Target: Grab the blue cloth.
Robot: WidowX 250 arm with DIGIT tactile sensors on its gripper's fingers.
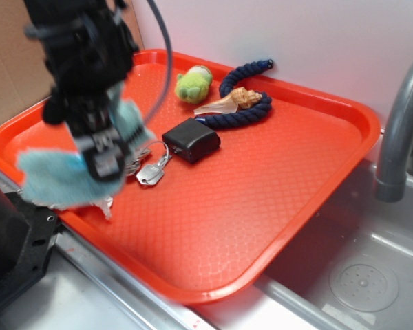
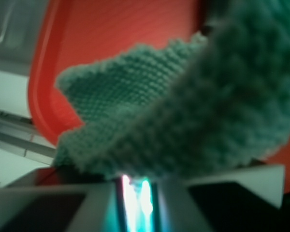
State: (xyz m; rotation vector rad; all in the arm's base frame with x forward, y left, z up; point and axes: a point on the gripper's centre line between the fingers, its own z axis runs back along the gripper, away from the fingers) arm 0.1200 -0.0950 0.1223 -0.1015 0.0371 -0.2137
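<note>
Nearest the wrist lens, the blue cloth (image 2: 193, 111) fills most of the frame, bunched just above the closed fingers (image 2: 92, 203), which pinch a fold of it. In the exterior view the gripper (image 1: 104, 161) sits at the left of the frame with the cloth (image 1: 51, 180) draped around it over the left corner of the red tray (image 1: 261, 199). The grasp looks made; the lift is the step in hand. Next it needs a steady rise, clear of the keys (image 1: 150, 170) and black box (image 1: 191, 139)
</note>
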